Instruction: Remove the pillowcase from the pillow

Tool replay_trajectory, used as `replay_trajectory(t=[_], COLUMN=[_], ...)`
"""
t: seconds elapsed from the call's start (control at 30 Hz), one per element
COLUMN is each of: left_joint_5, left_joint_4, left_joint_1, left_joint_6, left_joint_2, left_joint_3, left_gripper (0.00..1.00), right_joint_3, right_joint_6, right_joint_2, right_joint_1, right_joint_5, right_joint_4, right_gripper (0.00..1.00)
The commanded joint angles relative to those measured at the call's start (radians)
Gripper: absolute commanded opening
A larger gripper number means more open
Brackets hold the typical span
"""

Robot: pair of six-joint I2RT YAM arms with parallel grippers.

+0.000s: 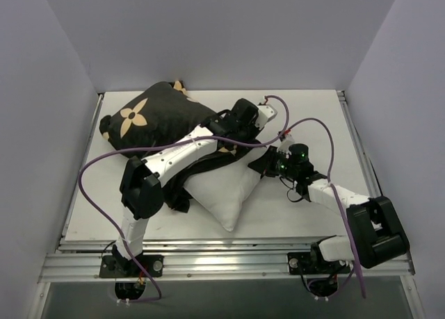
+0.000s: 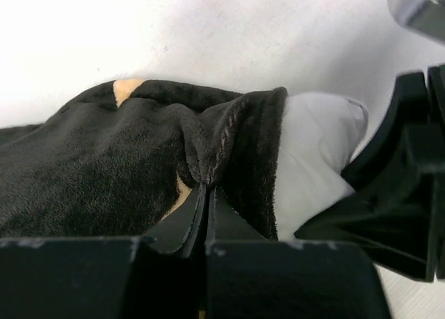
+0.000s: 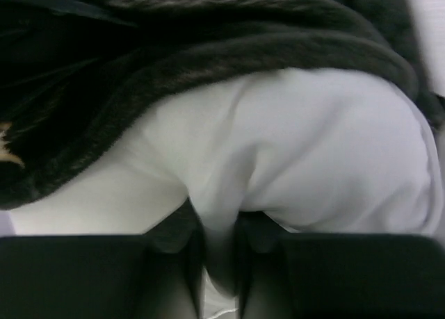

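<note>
Fabric is pinched in both claws at the middle of the table, and the two pinches sit close together. The left gripper has its jaws pressed flat together on a raised fold of the pillowcase, right at the black hem where the cover's mouth ends. In its wrist view the white of the pillow pokes out just beyond that hem, to the right of the fold. The right gripper is drawn in narrow on a tuck of that bare white cloth, with the dark edge of the cover draped just above its fingers.

From above, the whole bundle lies on a slant. The covered end, plump and marked with a tan flower, sits at the far left of the table, and the bared end reaches toward the near right. So the long axis runs from far left to near right, with the mouth of the cover facing the right arm. The right arm is the nearer one to the exposed end. The left arm stretches across the bundle to reach the hem.

I judge the coming move turns on that line. The cover has to slide off along it, toward the far left, while the right claw anchors the white end.
</note>
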Motion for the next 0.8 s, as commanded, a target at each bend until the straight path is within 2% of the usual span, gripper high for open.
replay_trajectory(t=[0.0, 0.07, 0.2, 0.33, 0.37, 0.53, 0.67, 0.77], left_joint_5=[-0.010, -0.050, -0.272, -0.375, -0.384, -0.424, -0.484, -0.454], left_joint_4=[0.067, 0.078, 0.078, 0.057, 0.058, 0.070, 0.080, 0.077], left_joint_1=[0.032, 0.070, 0.142, 0.219, 0.233, 0.296, 0.327, 0.343], left_joint_6=[-0.081, -0.096, -0.174, -0.205, -0.207, -0.172, -0.119, -0.110], left_joint_2=[-0.053, -0.061, -0.071, -0.082, -0.087, -0.105, -0.110, -0.108], left_joint_3=[-0.015, -0.018, -0.001, 0.022, 0.020, 0.034, 0.040, 0.034], left_gripper=[0.02, 0.02, 0.02, 0.02, 0.02, 0.03, 0.03, 0.02], right_joint_3=[0.040, 0.061, 0.170, 0.266, 0.285, 0.365, 0.397, 0.409], right_joint_6=[-0.041, -0.064, -0.109, -0.141, -0.152, -0.181, -0.195, -0.225], right_joint_2=[0.019, -0.042, -0.201, -0.381, -0.439, -0.535, -0.631, -0.662], right_joint_1=[0.045, 0.068, 0.108, 0.107, 0.105, 0.098, 0.093, 0.093], right_joint_5=[-0.084, -0.084, -0.101, -0.121, -0.122, -0.102, -0.009, 0.019], right_joint_4=[0.070, 0.014, -0.222, -0.401, -0.433, -0.663, -0.790, -0.875], right_gripper=[0.00, 0.00, 0.00, 0.00, 0.00, 0.00, 0.00, 0.00])
